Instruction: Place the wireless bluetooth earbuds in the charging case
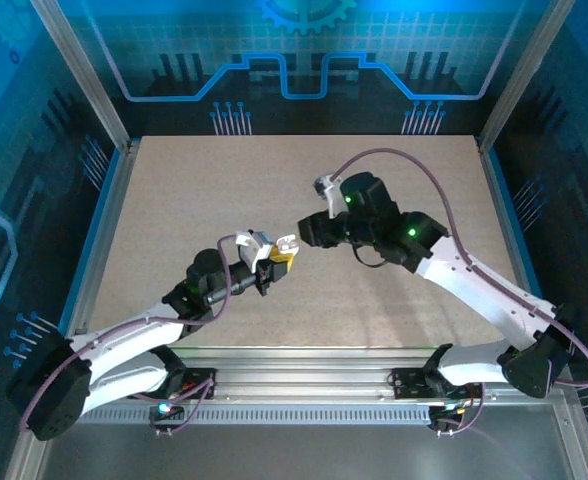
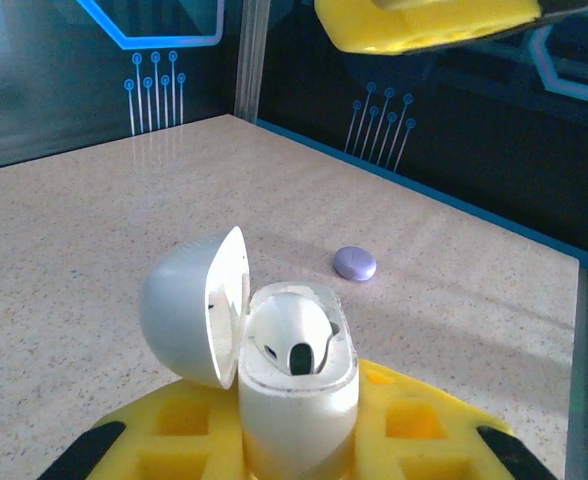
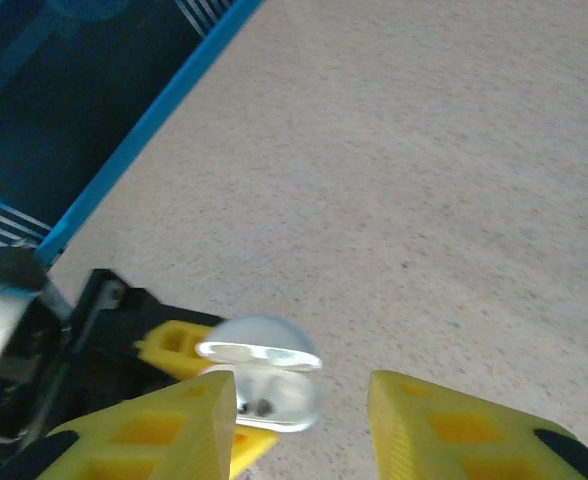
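No legible text, label, brand or number is showing. The blue printed wall panels point(image 1: 294, 60) are displaying circuit-line graphics and a gear outline point(image 1: 309, 12), unlettered.

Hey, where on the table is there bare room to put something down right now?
Bare: the table strip along the back wall, and the far-left corner. Crowded: the middle, where the left gripper holds the open charging case close to the open right gripper; a lavender pebble lies beyond.

Speckled beige table point(image 1: 224, 190), blue circuit-patterned walls point(image 1: 294, 50)
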Motion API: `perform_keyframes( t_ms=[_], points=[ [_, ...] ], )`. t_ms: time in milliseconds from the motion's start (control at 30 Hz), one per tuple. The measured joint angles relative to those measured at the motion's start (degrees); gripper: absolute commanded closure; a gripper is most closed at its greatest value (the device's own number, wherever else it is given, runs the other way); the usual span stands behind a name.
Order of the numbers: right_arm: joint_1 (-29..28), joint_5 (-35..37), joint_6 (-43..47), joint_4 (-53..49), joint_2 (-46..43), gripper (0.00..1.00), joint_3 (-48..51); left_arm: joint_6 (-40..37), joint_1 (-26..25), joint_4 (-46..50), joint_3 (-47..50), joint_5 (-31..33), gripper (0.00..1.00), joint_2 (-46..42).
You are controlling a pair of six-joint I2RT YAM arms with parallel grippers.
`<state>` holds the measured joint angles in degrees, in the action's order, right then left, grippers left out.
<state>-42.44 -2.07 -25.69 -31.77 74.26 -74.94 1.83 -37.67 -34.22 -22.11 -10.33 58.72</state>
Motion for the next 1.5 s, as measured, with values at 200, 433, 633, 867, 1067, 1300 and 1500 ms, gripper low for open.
perform_keyframes(
  t_ms=[200,433,633,867,1067,1300,1500],
  points=[
    [6.27,-2.67,-0.85,-8.13,2.86,0.61,-2.05,-3.04,0.0,6.21,-0.31,2.21,0.92,-1.84],
    [12.61,-4.17,-0.17,-16.17,14.08,0.64,-5.68,-4.63,0.0,11.17,-1.66,3.3,0.92,-1.55],
    [16.41,-2.91,2.86,-20.11,26.05,0.67,-11.47,-5.01,0.0,12.76,-1.88,4.07,0.92,-0.9],
    [19.34,0.83,7.26,-23.56,40.06,0.67,-22.58,-5.46,0.0,14.71,-2.93,4.57,0.93,-0.55],
    [20.81,3.67,9.79,-26.16,49.55,0.66,-30.77,-6.43,0.0,15.58,-2.93,5.01,0.92,-0.72],
    [21.59,5.49,11.72,-28.52,57.37,0.66,-39.63,-6.54,0.0,16.33,-2.93,5.2,0.92,-1.14],
    [22.16,6.38,12.63,-29.4,61.11,0.66,-41.97,-6.54,0.0,16.41,-2.95,5.2,0.92,-1.14]
  ],
)
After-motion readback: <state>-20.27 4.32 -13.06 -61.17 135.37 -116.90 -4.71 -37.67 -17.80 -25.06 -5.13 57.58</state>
